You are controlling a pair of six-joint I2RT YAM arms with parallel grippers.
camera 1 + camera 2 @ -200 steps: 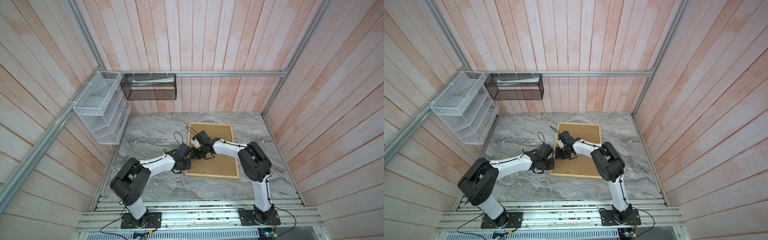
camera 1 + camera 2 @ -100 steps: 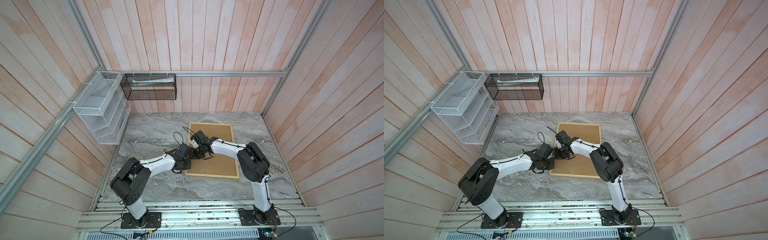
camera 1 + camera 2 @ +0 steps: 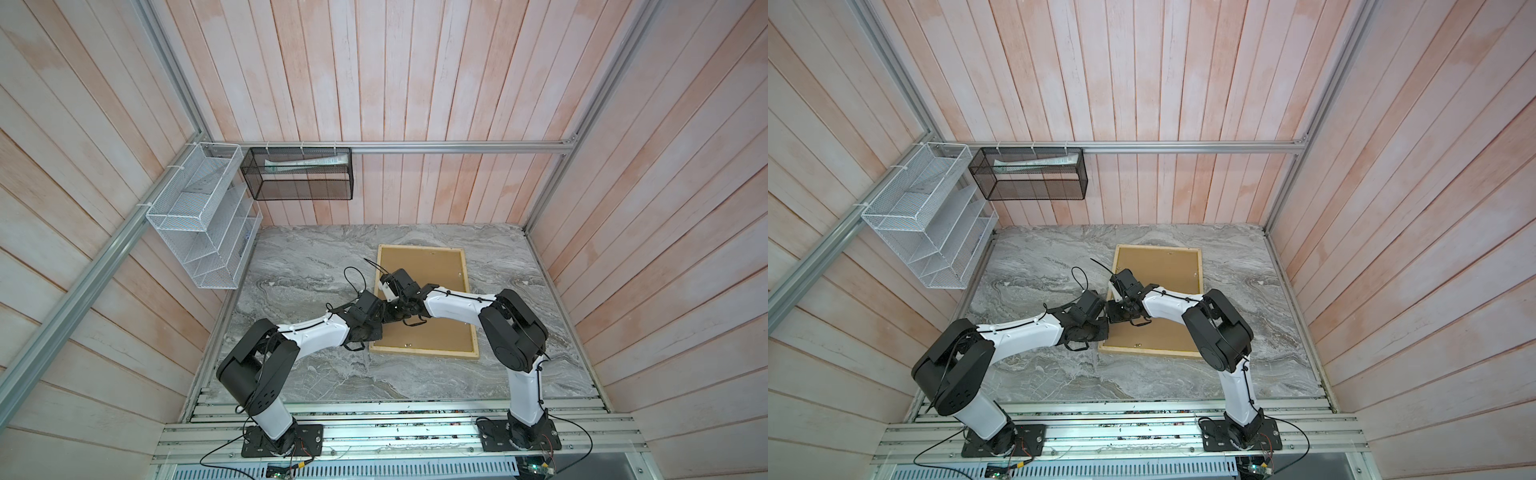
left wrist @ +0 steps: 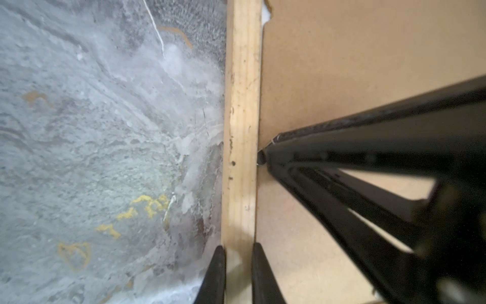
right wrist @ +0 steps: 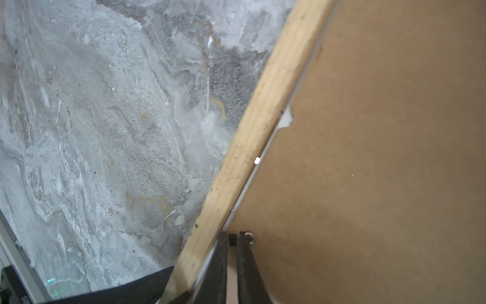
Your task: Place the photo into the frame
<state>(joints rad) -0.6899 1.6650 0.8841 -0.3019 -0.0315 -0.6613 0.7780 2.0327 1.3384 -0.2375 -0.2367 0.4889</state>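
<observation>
So the grey marble-look tabletop (image 3: pixel 307 266) fills the lower middle in both top views. 1 thing lies flat on it, right of centre: a thin pale wooden rectangular frame (image 3: pixel 424 353) with a plain brown backing board (image 3: pixel 432 274) facing up.

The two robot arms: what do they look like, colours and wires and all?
Both the left arm and right arm have smooth white shells between chunky black joints, on black base plates. Thin black cables run along them. The left hand and right hand end in slim black fingers.
</observation>
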